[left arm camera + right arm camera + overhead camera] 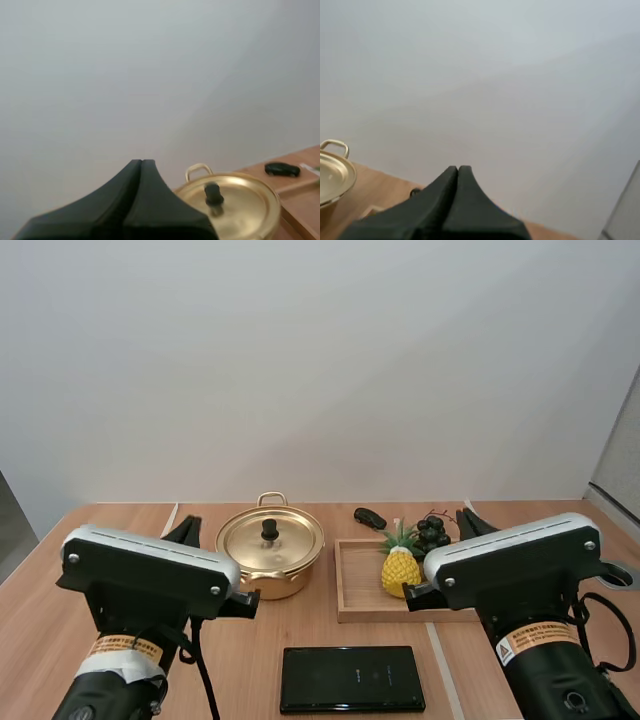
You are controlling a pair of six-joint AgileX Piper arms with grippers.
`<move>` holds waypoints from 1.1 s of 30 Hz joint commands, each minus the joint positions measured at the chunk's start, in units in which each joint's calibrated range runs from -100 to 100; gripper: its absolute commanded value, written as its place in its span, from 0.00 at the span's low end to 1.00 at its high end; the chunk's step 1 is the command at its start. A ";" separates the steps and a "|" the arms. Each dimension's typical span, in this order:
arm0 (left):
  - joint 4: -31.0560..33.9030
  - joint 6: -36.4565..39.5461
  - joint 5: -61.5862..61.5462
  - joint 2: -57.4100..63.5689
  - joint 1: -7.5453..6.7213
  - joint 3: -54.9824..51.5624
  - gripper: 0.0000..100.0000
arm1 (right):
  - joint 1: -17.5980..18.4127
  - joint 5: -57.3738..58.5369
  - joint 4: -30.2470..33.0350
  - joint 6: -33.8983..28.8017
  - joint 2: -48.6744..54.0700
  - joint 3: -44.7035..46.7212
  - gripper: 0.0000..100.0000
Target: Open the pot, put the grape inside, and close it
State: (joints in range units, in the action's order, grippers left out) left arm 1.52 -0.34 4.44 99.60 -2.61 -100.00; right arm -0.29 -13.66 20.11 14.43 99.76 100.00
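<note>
A golden pot (270, 552) stands on the table with its lid (271, 537) on, a black knob (270, 529) at the lid's middle. A dark bunch of grapes (432, 532) lies at the far end of a wooden tray (358, 590), just right of a yellow pineapple (400, 568). My left gripper (186, 529) is shut, its tips just left of the pot; in the left wrist view its fingers (141, 164) form one dark wedge before the pot (230, 205). My right gripper (468, 520) is shut too, just right of the grapes, a single wedge (458, 170) in its own view.
A black phone-like slab (352, 678) lies flat at the front middle of the table. A small dark object (369, 517) rests behind the tray. The table's wooden top (300, 640) runs between the pot and the slab.
</note>
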 commanded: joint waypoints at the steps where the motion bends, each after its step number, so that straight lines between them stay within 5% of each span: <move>1: 0.86 -4.36 19.02 0.40 -0.36 0.00 0.00 | 0.08 -18.89 3.74 3.34 0.24 0.00 0.00; 6: -1.52 -4.60 25.09 0.40 -0.36 3.43 0.00 | 0.08 -29.92 0.97 5.39 0.24 -3.83 0.00; 12: -11.20 -4.59 14.94 0.02 -0.36 17.63 0.00 | 0.08 -0.42 -13.41 6.60 -0.97 -22.30 0.00; 20: -11.56 -4.59 11.51 -7.90 -0.36 37.05 0.00 | 0.08 18.49 -14.49 6.69 -12.73 -46.70 0.00; 33: -13.68 -3.47 -22.35 -30.01 -0.36 70.71 0.00 | 0.08 70.61 -14.90 -3.23 -38.55 -86.66 0.00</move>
State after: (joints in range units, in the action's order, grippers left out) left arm -11.08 -4.38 -12.82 73.62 -2.67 -34.06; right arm -0.21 44.08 4.96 12.57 65.93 20.70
